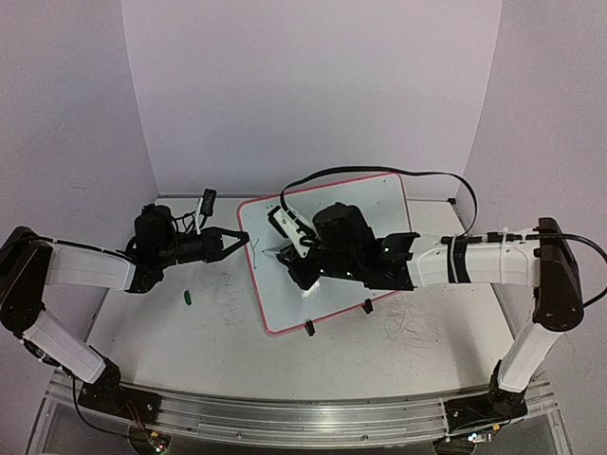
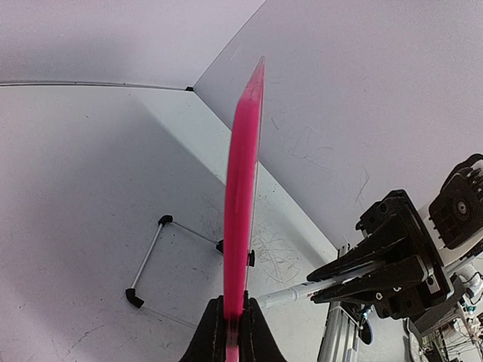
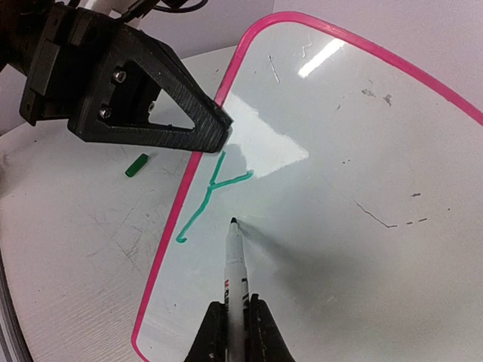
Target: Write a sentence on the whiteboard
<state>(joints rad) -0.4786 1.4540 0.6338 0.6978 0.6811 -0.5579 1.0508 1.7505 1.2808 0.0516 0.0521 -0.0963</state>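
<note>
The whiteboard (image 1: 365, 204), white with a pink-red frame, lies in the middle of the table. My left gripper (image 1: 244, 240) is shut on its left frame edge, which shows edge-on in the left wrist view (image 2: 241, 188) between my fingers (image 2: 235, 320). My right gripper (image 1: 287, 254) is shut on a white marker (image 3: 236, 260) with its dark tip on or just above the board (image 3: 362, 151). Beside the tip is one green Y-shaped mark (image 3: 207, 197), the only green writing visible. The left gripper's black fingers (image 3: 177, 113) sit at the frame just above that mark.
A green marker cap (image 1: 188, 297) lies on the table left of the board, also in the right wrist view (image 3: 136, 165). The board's black clip feet (image 1: 309, 328) stick out at its near edge. A black cable (image 1: 417, 174) arcs over the board's far side. Faint scribbles mark the table.
</note>
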